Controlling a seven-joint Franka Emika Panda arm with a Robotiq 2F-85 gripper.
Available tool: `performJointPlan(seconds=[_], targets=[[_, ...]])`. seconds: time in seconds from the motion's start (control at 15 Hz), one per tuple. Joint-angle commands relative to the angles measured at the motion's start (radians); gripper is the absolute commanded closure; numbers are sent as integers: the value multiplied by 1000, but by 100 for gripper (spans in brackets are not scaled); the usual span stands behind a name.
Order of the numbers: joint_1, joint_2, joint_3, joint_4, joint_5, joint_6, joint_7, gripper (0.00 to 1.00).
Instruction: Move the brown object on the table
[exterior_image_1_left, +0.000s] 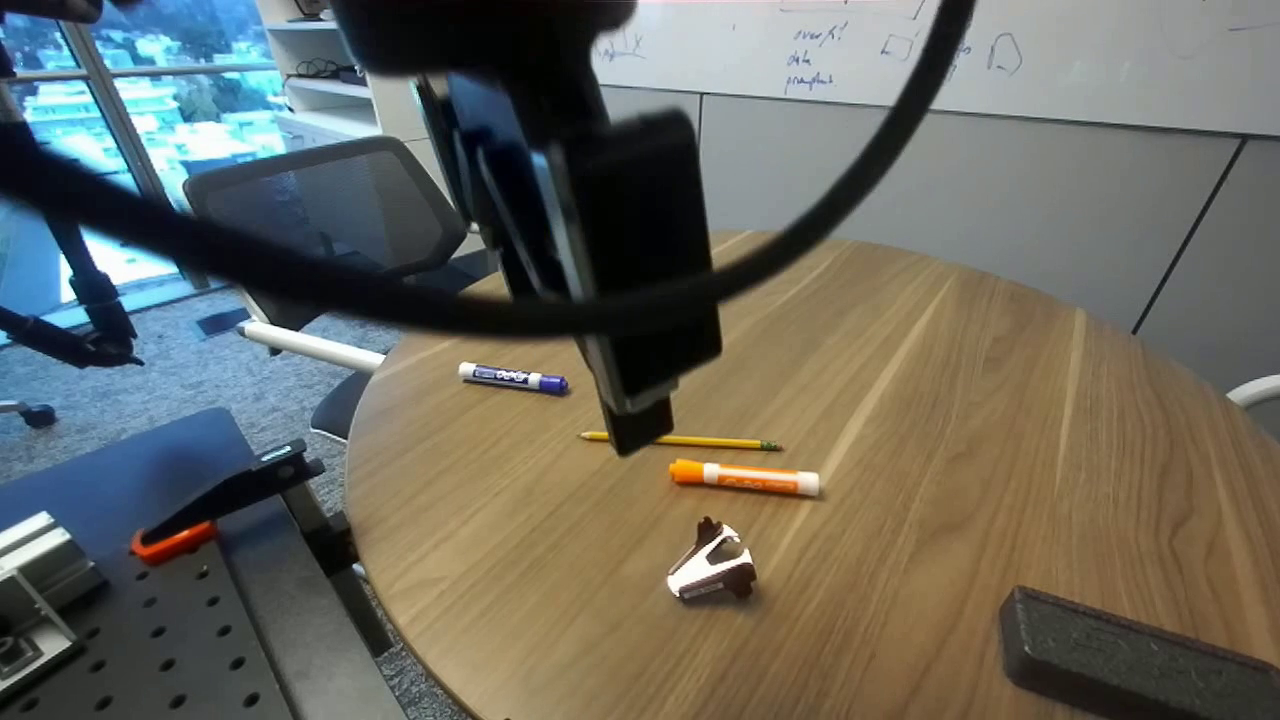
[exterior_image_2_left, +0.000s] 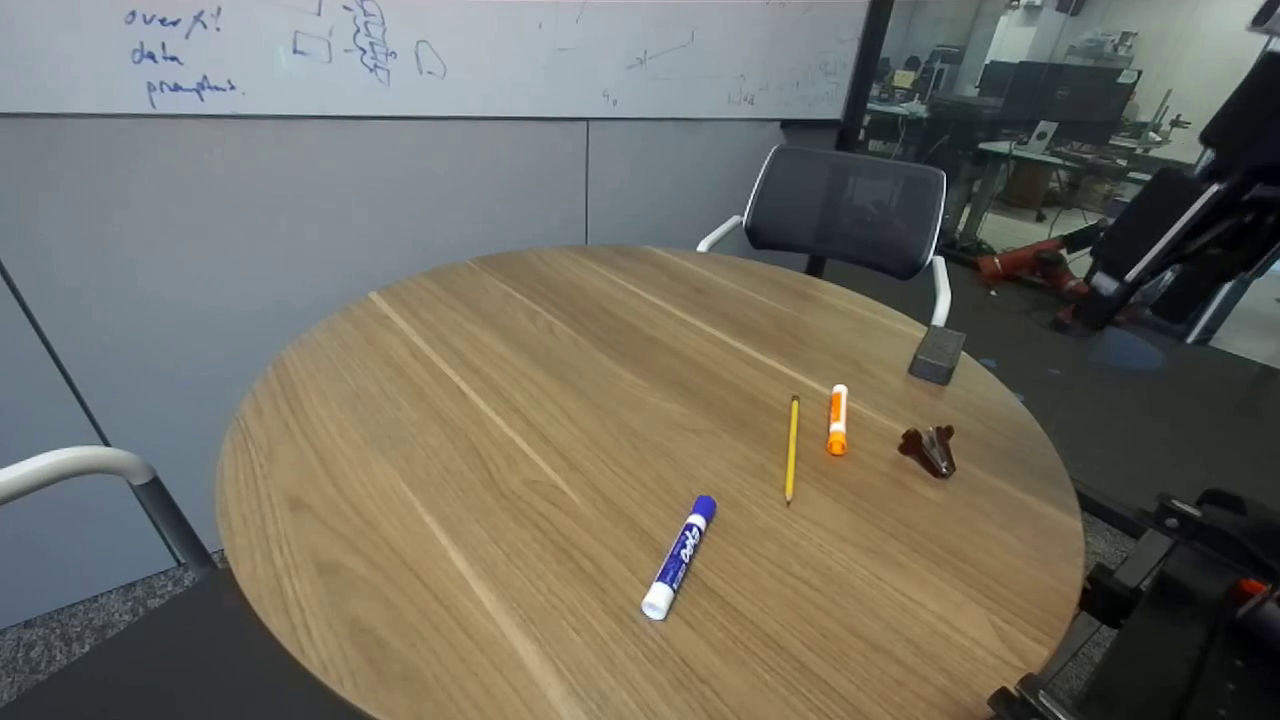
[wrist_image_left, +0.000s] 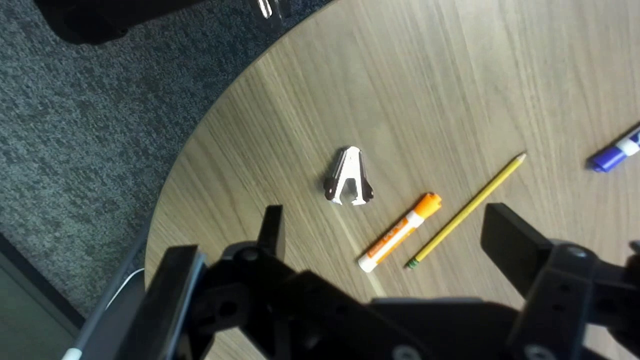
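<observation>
Your fingers (wrist_image_left: 515, 245) stand wide apart above the tabletop (exterior_image_1_left: 950, 480), with nothing held between them, so the step in hand looks to be the approach to the brown staple remover (wrist_image_left: 351, 167). In the wrist view it lies ahead of the fingertips and a little left of the midline between them, so expect to travel forward and slightly that way before you drop. Its two arms spread roughly along your closing direction — handy, since each finger should meet one brown grip with little turn of the wrist. Narrow the gap somewhat before descending: the orange marker (wrist_image_left: 400, 232) lies near the remover's splayed end, and a wide-set finger on that side could well nudge its cap, or the yellow pencil (wrist_image_left: 467, 210) beyond. Come down low, as the piece is short, and squeeze slowly — it is probably sprung and may fold or twist before it holds. No destination is named, so a gentle shift inward from the edge should serve. As for looks, the remover is a stubby V resting on the tabletop near the rim, apart from the marker, with bright silvery metal on its faces and dark brown grips flaring out at the wide end. The other end tapers to what is presumably the hinge, and the brown shows in both exterior views.
</observation>
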Motion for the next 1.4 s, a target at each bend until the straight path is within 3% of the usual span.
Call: performJointPlan(seconds=[0.0,0.2,0.53,0.87,1.2,1.27,1.33], targets=[[-31,217,21,96,-182,116,177,0],[46,352,-71,204,-314,101,320,0],[169,534,-173,336,-287,75,382,0],[241,650,-189,393,-222,79,381,0],[268,737,-186,473,-148,71,372,0],[268,750,-183,492,-132,69,369,25],[269,762,-181,508,-120,70,368,28]])
